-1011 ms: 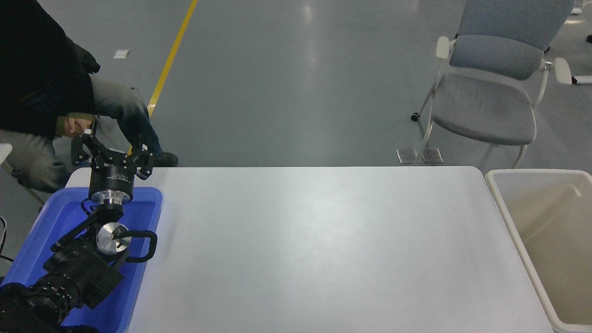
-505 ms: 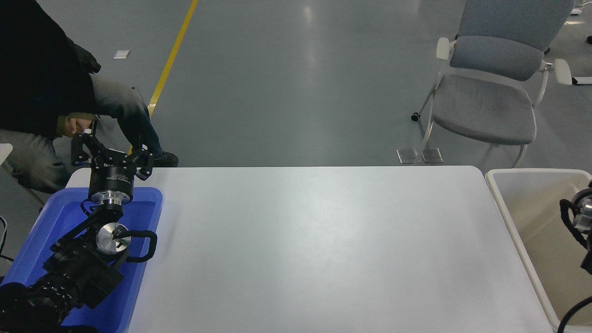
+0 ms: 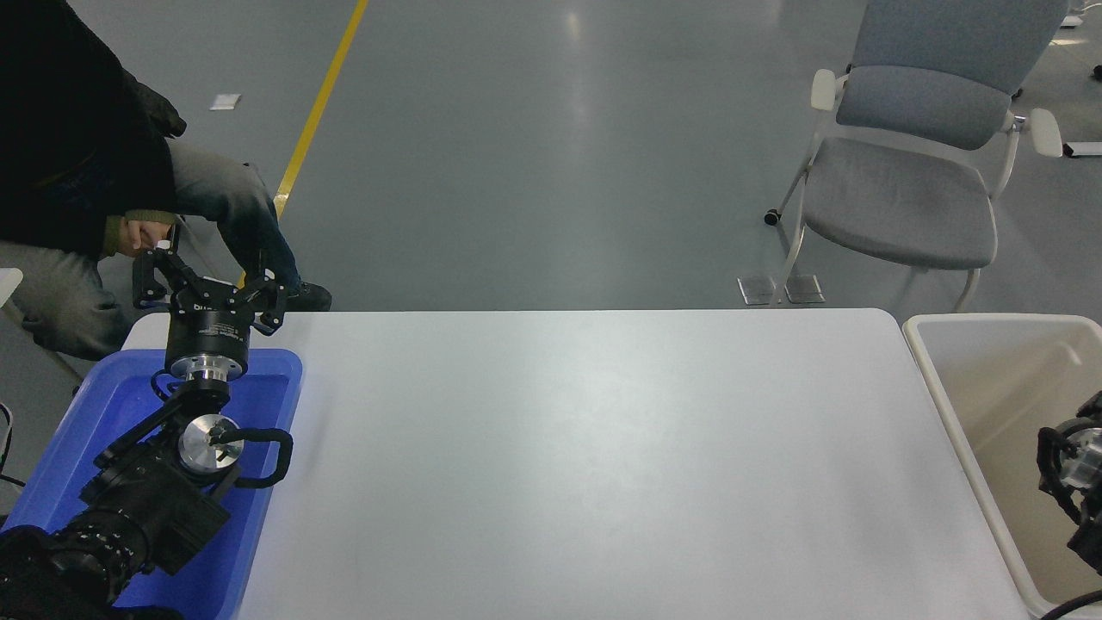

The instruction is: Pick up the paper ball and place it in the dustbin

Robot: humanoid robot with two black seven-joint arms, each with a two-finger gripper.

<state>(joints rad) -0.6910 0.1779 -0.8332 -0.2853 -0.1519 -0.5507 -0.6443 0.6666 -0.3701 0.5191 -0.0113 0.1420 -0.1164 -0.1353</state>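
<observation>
The wide white rectangular table (image 3: 594, 456) fills the middle. At its right edge stands the large cream-white plastic dustbin (image 3: 951, 413), with part of the right arm (image 3: 1076, 482) over it; its tool is cut off, so I cannot tell its state. Over the blue plastic tray (image 3: 275, 366) at left, the left tool (image 3: 209, 288) is spread. The paper ball is not visible.

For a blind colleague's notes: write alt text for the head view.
A white table with no paper ball in sight; part of the right arm shows at the right edge over the cream dustbin. The left gripper, open, sits above a blue tray at lower left. A seated person and a grey chair are beyond.
</observation>
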